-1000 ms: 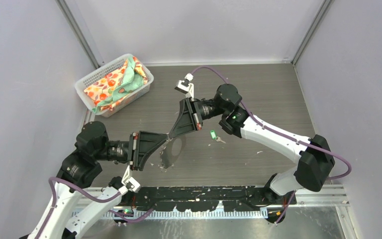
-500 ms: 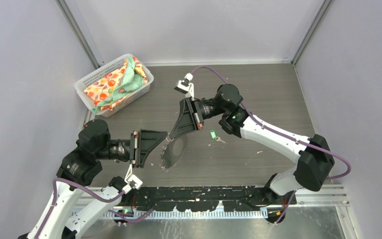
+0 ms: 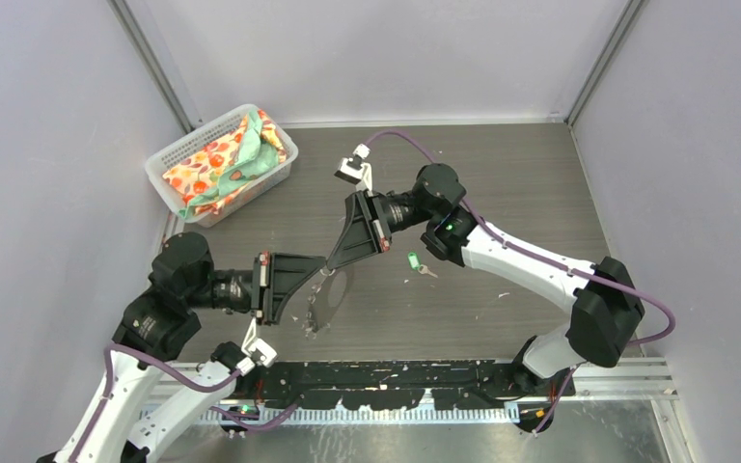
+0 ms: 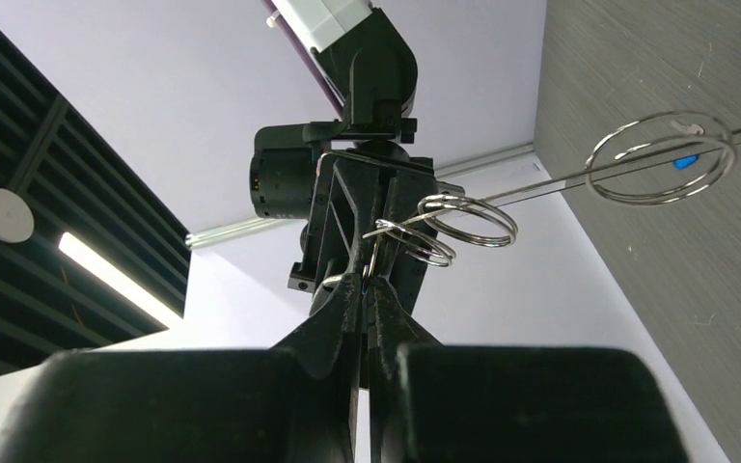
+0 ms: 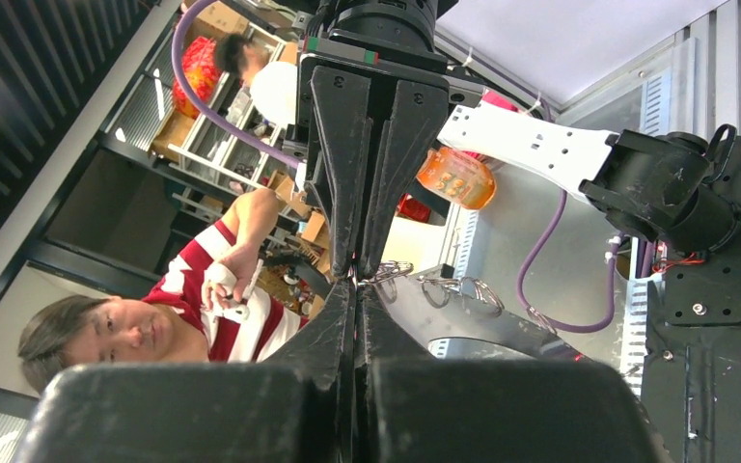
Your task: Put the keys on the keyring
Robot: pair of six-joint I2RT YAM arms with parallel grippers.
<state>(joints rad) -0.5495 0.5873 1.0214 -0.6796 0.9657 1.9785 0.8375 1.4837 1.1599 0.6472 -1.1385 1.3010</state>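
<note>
Above the worktop, left pincer and right pincer meet tip to tip, both pinched shut on the dangling keyring, apparently prising it open; next, one likely must fetch the green-tagged key lying nearby.

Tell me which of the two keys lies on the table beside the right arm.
The green-headed key: it lies on the table just beside the right arm. The blue-headed key shows only as a blue spot in the left wrist view.

I see a white mesh basket at the table's far left corner, with patterned cloths bundled inside it.
</note>
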